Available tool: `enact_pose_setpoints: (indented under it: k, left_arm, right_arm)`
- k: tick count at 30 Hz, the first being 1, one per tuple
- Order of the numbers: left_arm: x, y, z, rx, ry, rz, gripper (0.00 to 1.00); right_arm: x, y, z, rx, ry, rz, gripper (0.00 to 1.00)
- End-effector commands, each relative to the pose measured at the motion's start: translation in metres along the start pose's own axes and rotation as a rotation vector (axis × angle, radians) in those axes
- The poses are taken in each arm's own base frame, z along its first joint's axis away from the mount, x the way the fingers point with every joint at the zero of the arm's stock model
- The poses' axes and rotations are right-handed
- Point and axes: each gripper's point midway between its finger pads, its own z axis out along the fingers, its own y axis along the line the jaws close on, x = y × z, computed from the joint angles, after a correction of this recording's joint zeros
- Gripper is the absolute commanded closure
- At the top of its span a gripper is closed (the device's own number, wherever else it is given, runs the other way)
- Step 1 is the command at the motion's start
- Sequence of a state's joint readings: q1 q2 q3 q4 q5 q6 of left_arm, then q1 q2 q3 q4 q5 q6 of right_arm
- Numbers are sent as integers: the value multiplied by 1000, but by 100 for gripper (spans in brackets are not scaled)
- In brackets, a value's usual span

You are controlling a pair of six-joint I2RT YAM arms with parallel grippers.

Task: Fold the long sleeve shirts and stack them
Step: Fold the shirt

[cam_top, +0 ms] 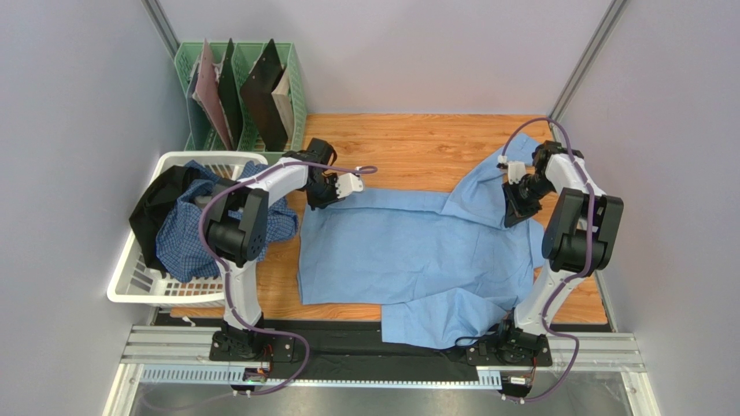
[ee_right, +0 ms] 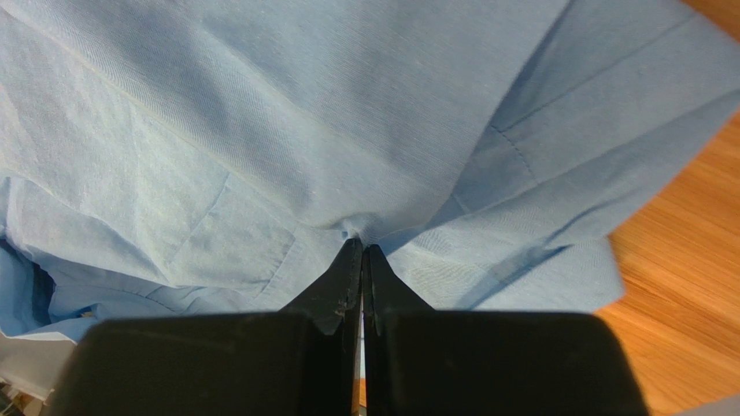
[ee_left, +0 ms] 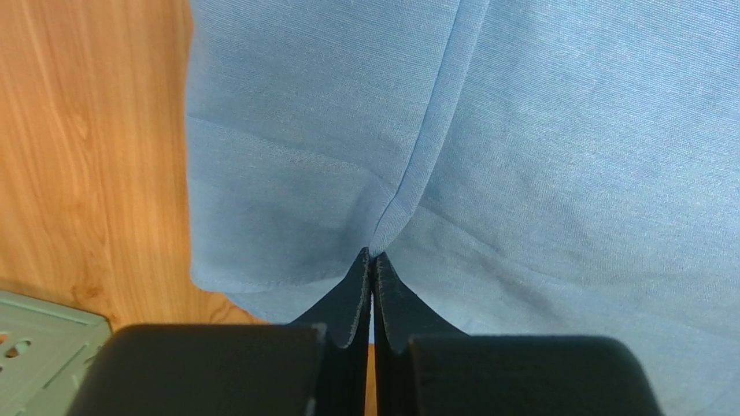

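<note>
The plain light blue shirt (cam_top: pixel 408 251) lies spread across the wooden table, its near edge hanging over the front. My left gripper (cam_top: pixel 320 192) is shut on its far left corner; the left wrist view shows the cloth (ee_left: pixel 486 147) pinched at the fingertips (ee_left: pixel 363 286). My right gripper (cam_top: pixel 518 201) is shut on a raised fold at the shirt's far right; the right wrist view shows cloth (ee_right: pixel 304 130) bunched at the fingertips (ee_right: pixel 352 277). The blue-and-white checked shirt (cam_top: pixel 187 234) sits crumpled in the white basket (cam_top: pixel 130 286) at the left.
A dark garment (cam_top: pixel 161 204) also lies in the basket. A green file rack (cam_top: pixel 243 95) with dark boards stands at the back left. Bare wood (cam_top: pixel 417 147) shows beyond the shirt. Grey walls close in both sides.
</note>
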State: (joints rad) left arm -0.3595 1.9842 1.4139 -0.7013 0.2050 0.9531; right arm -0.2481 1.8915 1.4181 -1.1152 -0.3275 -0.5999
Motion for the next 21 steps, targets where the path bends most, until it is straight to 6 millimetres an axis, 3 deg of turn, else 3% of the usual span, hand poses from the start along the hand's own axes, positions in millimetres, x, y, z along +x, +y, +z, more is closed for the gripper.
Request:
enact_pose_setpoints:
  k: [1, 12, 19, 21]
  left_arm:
    - [-14, 17, -29, -52, -32, 41, 100]
    - [-20, 17, -65, -86, -48, 99, 100]
    - [3, 2, -40, -21, 29, 121, 100]
    - [9, -3, -32, 5, 47, 123, 90]
  right_arm:
    - [-14, -12, -28, 58, -42, -53, 100]
    - [-1, -12, -38, 80, -11, -97, 100]
    - [21, -17, -16, 66, 58, -105, 100]
    - [27, -9, -11, 14, 90, -109, 84]
